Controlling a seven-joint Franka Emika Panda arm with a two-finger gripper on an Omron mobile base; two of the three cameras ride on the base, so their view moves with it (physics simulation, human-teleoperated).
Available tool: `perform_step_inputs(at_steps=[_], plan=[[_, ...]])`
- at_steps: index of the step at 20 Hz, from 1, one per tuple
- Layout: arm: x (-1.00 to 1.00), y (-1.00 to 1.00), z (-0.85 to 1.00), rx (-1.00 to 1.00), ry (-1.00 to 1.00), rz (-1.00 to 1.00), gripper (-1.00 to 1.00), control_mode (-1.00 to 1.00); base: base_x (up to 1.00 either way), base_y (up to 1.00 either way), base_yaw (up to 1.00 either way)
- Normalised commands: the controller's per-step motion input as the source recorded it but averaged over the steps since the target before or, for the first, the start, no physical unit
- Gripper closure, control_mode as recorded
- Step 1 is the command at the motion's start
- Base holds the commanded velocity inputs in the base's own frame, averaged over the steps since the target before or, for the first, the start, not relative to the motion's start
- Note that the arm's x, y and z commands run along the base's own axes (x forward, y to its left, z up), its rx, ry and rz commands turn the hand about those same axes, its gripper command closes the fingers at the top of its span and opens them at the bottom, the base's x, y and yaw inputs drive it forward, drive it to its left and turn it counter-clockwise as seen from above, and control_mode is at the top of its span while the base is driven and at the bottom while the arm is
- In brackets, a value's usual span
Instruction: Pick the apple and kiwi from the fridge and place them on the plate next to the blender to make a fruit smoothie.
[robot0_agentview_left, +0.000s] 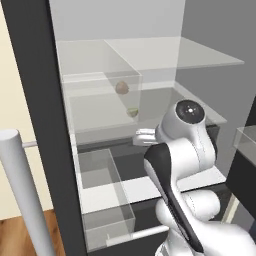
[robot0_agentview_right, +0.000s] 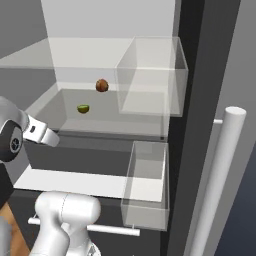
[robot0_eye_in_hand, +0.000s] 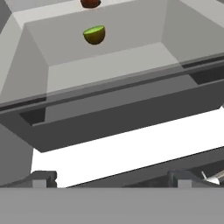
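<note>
Inside the open fridge (robot0_agentview_right: 200, 100), on a clear glass shelf (robot0_agentview_right: 100, 127) at mid height, the kiwi (robot0_agentview_right: 83, 108) sits cut face up, green top and brownish underside visible. A brown round ball (robot0_agentview_right: 102, 85) lies just beyond it, farther back on the same shelf, apart from the kiwi. In the hand view the kiwi (robot0_eye_in_hand: 94, 34) appears at the far end of the shelf with the brown ball (robot0_eye_in_hand: 90, 3) behind it at the frame edge. To the right of the shelf, a transparent bin (robot0_agentview_right: 150, 75) hangs at the same level; a second transparent bin (robot0_agentview_right: 146, 185) sits lower, near the door side. A long grey bar handle (robot0_agentview_right: 215, 180) stands at the near right. The gripper (robot0_eye_in_hand: 111, 178) is held near the front edge of the shelf, below the kiwi's level and well short of it; its jaws are spread wide with nothing between them. The two dark fingertips (robot0_eye_in_hand: 43, 178) show far apart at the bottom of the hand view
</note>
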Motion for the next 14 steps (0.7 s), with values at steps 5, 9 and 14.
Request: perform_step_inputs(at_steps=[5,9,14], plan=[[0.94,-0.37,0.38,0.01,0.00,0.00,-1.00,-1.00,0.00,0.00,0.00],[0.98,-0.11,0.07,0.00,0.10,0.00,-1.00,-1.00,0.00,0.00,0.00],[0.98,0.00,-0.05,0.00,0.13,0.00,-1.00,-1.00,0.00,0.00,0.00]])
